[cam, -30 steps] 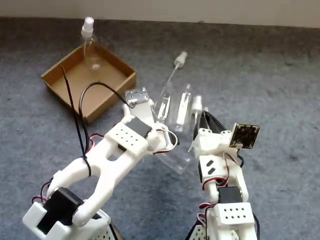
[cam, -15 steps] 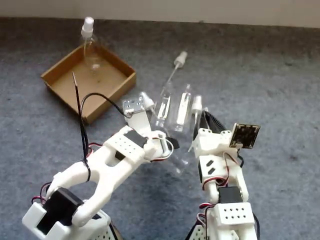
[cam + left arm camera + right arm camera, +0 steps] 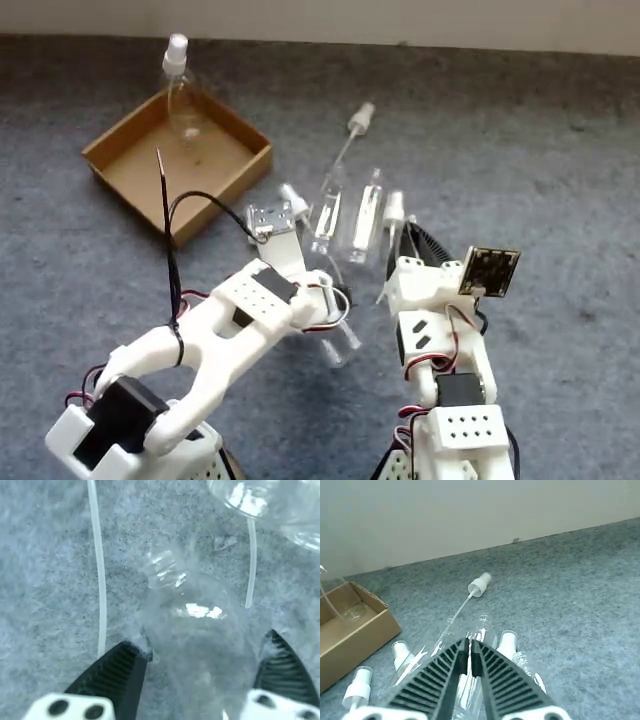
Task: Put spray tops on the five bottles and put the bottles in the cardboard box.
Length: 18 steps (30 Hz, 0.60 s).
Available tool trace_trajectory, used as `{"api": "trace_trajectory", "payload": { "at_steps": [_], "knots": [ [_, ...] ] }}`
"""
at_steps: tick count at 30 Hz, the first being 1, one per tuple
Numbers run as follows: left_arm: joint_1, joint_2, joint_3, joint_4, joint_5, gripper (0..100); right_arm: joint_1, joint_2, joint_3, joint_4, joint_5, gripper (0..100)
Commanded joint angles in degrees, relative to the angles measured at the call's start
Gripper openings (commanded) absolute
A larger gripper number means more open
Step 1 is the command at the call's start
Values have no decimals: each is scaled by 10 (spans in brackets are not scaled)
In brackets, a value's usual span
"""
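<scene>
My left gripper [image 3: 338, 300] [image 3: 205, 650] has its jaws on either side of a clear bottle [image 3: 337, 347] [image 3: 195, 630] with a bare neck, and is closing on it in the middle of the grey carpet. Two more clear bottles [image 3: 345, 210] [image 3: 470, 630] lie side by side just beyond. Loose spray tops [image 3: 360, 118] [image 3: 293, 196] [image 3: 393, 208] lie around them. The cardboard box [image 3: 110, 160] [image 3: 355, 635] sits far left with a capped bottle [image 3: 180, 95] standing in it. My right gripper [image 3: 395, 255] [image 3: 469, 655] is shut on nothing, near the lying bottles.
Two white dip tubes [image 3: 97, 555] [image 3: 251, 560] lie on the carpet beside the bottle between the left jaws. A pale wall [image 3: 470, 515] bounds the far side. Open carpet stretches to the right of the right arm [image 3: 440, 330].
The left gripper has come down over the clear bottle. A spray top beside its wrist has come into sight. The right arm has not moved.
</scene>
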Motion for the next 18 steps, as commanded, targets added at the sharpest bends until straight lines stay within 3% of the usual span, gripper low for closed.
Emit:
{"api": "trace_trajectory", "payload": {
  "at_steps": [1, 4, 8, 13, 18],
  "knots": [
    [2, -24, 0, -8, -1, 73, -6, -7, 66, -16, -1, 8],
    [2, -24, 0, -7, -2, 18, -6, -7, 66, -16, -1, 8],
    [1, -29, 1, -4, -15, 52, -6, -7, 66, -16, -1, 8],
    [-7, -29, -2, 40, -148, 70, -6, -7, 66, -16, -1, 8],
    [-78, -29, -1, 47, -265, 70, -6, -7, 66, -16, -1, 8]
  ]
}}
